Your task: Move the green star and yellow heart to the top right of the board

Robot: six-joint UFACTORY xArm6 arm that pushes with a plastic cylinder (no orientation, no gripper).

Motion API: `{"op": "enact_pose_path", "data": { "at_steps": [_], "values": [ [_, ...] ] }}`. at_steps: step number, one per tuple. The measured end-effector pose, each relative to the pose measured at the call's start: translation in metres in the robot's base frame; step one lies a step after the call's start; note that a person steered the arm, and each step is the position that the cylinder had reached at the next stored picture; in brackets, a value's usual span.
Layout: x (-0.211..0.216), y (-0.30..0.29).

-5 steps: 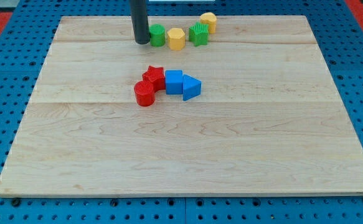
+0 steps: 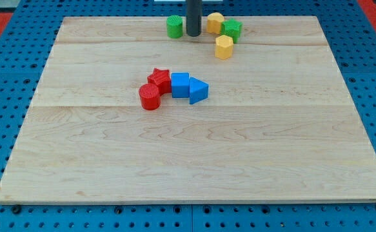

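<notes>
My tip [image 2: 193, 33] stands near the board's top edge, a little right of centre. The green star [image 2: 231, 29] sits to its right, touching the yellow heart [image 2: 214, 22], which lies just right of the rod. A green cylinder [image 2: 174, 27] stands just left of the tip. A yellow hexagonal block [image 2: 224, 47] lies below and to the right of the tip, under the star.
In the board's middle lies a cluster: a red star [image 2: 160, 79], a red cylinder [image 2: 149, 97], a blue cube [image 2: 180, 84] and a blue triangular block [image 2: 198, 91]. The wooden board [image 2: 194, 161] sits on a blue pegboard.
My tip moved right along the top edge, past the green cylinder. The green star shifted right and up, the yellow hexagon right and down, the green cylinder slightly right and up.
</notes>
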State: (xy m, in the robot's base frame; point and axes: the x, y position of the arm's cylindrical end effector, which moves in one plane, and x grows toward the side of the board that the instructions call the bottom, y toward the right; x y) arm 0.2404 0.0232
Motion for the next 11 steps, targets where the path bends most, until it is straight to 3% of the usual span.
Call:
{"op": "enact_pose_path", "data": {
  "at_steps": [2, 3, 4, 5, 7, 8, 9, 11],
  "values": [
    [0.000, 0.098],
    [0.006, 0.088],
    [0.021, -0.019],
    [0.004, -0.029],
    [-0.046, -0.020],
    [-0.041, 0.060],
    [-0.029, 0.059],
    [-0.001, -0.155]
  ]
}}
